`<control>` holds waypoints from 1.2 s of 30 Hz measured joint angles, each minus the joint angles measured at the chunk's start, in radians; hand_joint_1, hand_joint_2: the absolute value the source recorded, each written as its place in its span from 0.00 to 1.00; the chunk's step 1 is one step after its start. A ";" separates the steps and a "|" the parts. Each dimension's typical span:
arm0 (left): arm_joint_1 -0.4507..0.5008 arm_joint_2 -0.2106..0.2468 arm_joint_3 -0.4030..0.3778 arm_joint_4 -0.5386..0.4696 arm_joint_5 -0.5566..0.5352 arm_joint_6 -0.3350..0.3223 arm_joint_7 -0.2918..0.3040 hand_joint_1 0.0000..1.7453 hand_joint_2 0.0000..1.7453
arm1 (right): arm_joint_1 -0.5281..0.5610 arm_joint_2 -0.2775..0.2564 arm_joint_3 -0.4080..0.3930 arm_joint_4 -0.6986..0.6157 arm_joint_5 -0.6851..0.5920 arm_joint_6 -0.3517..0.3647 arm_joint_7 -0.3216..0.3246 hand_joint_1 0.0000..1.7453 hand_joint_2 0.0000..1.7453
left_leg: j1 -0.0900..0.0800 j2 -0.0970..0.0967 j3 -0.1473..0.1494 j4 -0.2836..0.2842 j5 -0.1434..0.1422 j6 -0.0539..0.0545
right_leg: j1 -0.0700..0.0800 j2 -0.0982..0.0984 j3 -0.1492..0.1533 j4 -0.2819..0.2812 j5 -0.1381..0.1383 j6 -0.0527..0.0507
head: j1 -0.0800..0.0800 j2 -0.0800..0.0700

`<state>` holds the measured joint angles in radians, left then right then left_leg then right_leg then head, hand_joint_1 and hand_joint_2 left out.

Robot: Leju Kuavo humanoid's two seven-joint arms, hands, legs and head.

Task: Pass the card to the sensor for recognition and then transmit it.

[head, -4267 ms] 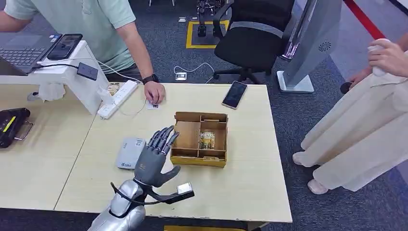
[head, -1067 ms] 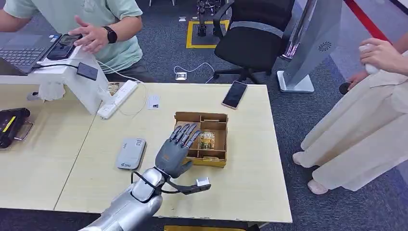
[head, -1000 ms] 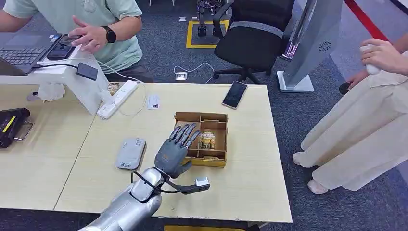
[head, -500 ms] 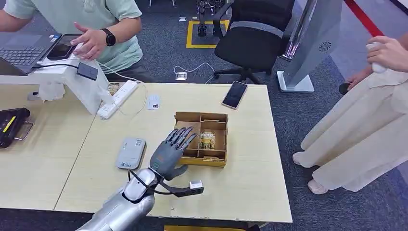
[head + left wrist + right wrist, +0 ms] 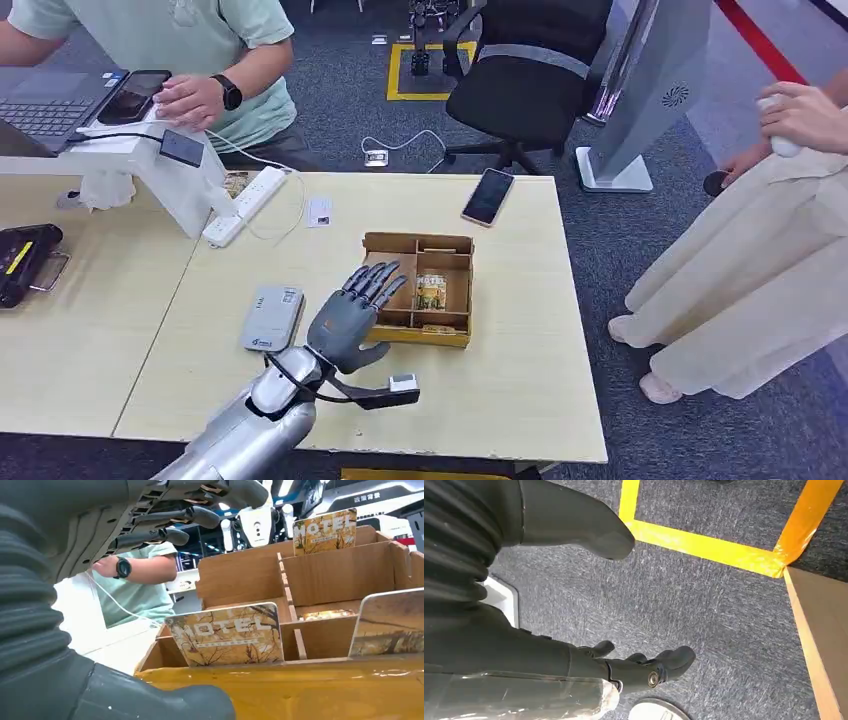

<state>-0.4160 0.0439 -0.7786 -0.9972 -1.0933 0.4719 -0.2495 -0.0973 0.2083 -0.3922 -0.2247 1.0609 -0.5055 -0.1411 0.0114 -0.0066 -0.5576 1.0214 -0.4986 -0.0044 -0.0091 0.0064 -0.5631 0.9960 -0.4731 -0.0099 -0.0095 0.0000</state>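
Card [image 5: 431,291] stands upright in a compartment of the cardboard box [image 5: 417,247] on the worktop [image 5: 520,330]; I see the left robot hand [image 5: 345,318] spread wide, empty, at the box's near-left corner, back from half a second ago. Sensor [image 5: 272,317] lies left.

Left wrist: another card [image 5: 225,634] stands behind the box's front wall.

Right wrist: right robot hand [image 5: 574,530] hangs above carpet, fingers apart.

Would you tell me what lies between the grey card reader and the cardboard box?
In the head view, the left robot hand sits between reader and box.
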 joint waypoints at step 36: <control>0.021 0.014 0.000 -0.006 0.006 -0.022 -0.008 1.00 1.00 | 0.000 0.000 0.001 -0.008 -0.007 -0.005 -0.004 0.00 1.00 | 0.000 0.000 0.000 0.000 0.000 0.000 | 0.000 0.000 0.000 0.000 0.000 0.000 | 0.000 0.000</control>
<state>-0.3945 0.0584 -0.7786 -1.0029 -1.0876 0.4501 -0.2575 -0.0974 0.2079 -0.3914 -0.2323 1.0544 -0.5100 -0.1453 0.0113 -0.0066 -0.5576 1.0214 -0.4986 -0.0044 -0.0091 0.0064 -0.5631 0.9960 -0.4731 -0.0099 -0.0095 0.0000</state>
